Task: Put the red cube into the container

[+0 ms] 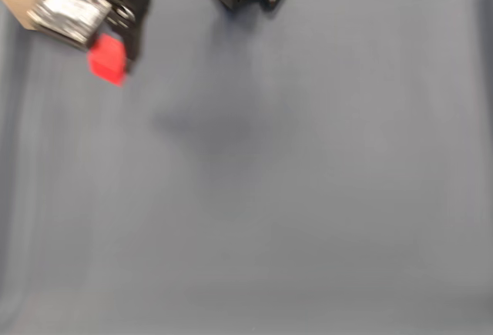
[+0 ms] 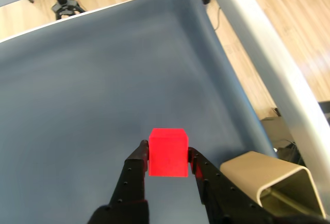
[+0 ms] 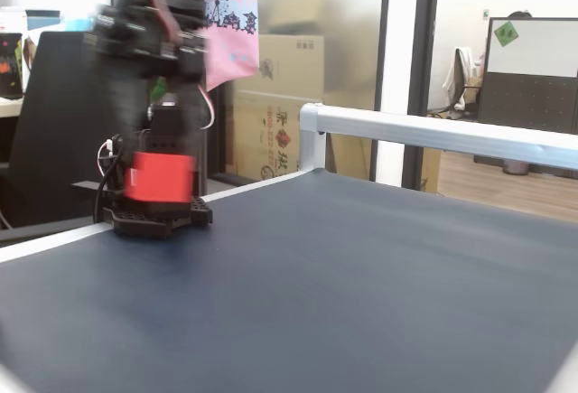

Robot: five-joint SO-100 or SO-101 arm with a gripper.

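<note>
The red cube (image 2: 167, 152) is clamped between the two fingers of the end effector (image 2: 169, 158), which grasps it by opposite side faces; only a small part of the cube stands proud of the fingertips. In a fixed view the red cube (image 1: 106, 58) is held in the top left corner, above the dark blue surface (image 1: 269, 196) and just beside the container (image 1: 19, 5). In another fixed view the red cube (image 3: 159, 176) hangs clear of the surface (image 3: 343, 285), with the arm blurred.

Risks, as judged: the grip takes only two of the cube's side faces, so a jolt could tip or slip it out. Releasing short of the opening would drop the cube on the rim or onto the surface beside the box. The container sits at the surface's edge, so a knock from the fingers could shift it.

Container (image 2: 268, 180): tan, rounded corners, opening partly visible at lower right in the wrist view. What shows of the interior appears empty; the remainder is cropped.
</note>
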